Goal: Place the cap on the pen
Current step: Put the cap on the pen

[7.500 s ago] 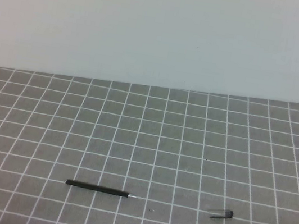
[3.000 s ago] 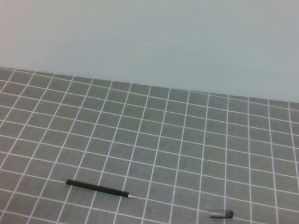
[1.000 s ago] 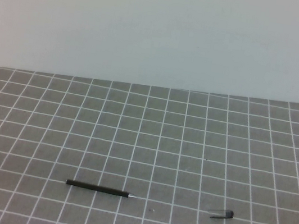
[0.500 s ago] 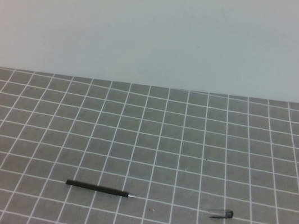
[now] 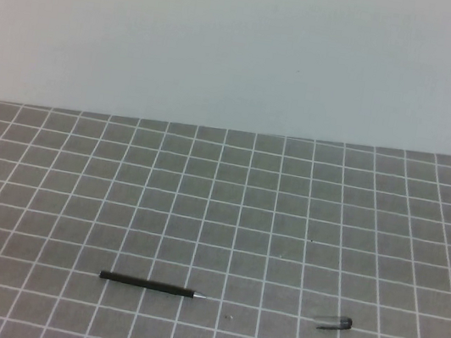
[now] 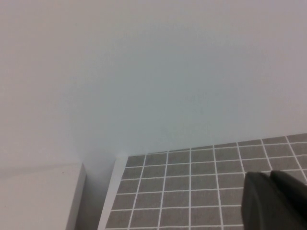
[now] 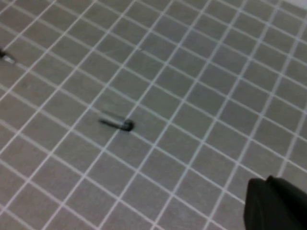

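Both grippers, left gripper [image 6: 276, 201] and right gripper [image 7: 276, 206], sit clenched and empty off the work, so I'm at the start: the pen [image 5: 151, 285] lies uncapped near the mat's [image 5: 288, 205] front, cap [image 5: 335, 324] well apart rightward, needing pickups.

The light is soft and even, with no bright spots. The pale wall [image 5: 245, 43] looks a bit dull and grey. The pen [image 5: 151, 285] makes almost no shadow on the mat [image 5: 287, 213]. Near the right claw [image 7: 276, 206], the cap [image 7: 116, 122] looks fuzzy. The left claw [image 6: 276, 201] is a dark blur.
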Controlling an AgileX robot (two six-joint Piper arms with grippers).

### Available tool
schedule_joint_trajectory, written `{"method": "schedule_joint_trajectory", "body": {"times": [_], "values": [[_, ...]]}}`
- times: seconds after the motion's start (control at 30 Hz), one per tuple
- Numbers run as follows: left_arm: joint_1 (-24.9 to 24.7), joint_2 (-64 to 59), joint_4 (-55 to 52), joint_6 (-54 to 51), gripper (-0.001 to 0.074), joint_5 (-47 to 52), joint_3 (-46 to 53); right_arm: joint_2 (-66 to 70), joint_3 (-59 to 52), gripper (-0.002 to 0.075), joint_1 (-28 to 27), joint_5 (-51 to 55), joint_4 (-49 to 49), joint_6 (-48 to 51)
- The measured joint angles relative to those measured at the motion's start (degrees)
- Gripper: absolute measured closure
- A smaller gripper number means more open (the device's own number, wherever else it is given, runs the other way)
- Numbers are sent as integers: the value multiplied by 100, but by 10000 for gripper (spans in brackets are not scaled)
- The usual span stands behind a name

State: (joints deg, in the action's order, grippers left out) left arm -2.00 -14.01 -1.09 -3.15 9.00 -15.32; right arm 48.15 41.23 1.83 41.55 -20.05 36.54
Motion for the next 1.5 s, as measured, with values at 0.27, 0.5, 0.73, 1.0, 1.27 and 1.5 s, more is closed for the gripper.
{"method": "schedule_joint_trajectory", "body": {"times": [0.27,0.5,0.73,1.0,1.27,1.5], "values": [[0,0,109,0,738,9,0,1233,614,727,653,720,-153,599],[0,0,109,-14,738,12,0,1939,811,727,871,846,-169,1241],[0,0,109,-14,738,22,0,3075,1236,727,1279,1004,-156,1898],[0,0,109,39,738,22,0,4471,2139,727,1863,1482,228,3617],[0,0,109,90,738,22,0,5508,2854,564,2032,1637,619,3574],[0,0,109,90,738,22,0,5885,2864,388,2032,1504,872,3723]]}}
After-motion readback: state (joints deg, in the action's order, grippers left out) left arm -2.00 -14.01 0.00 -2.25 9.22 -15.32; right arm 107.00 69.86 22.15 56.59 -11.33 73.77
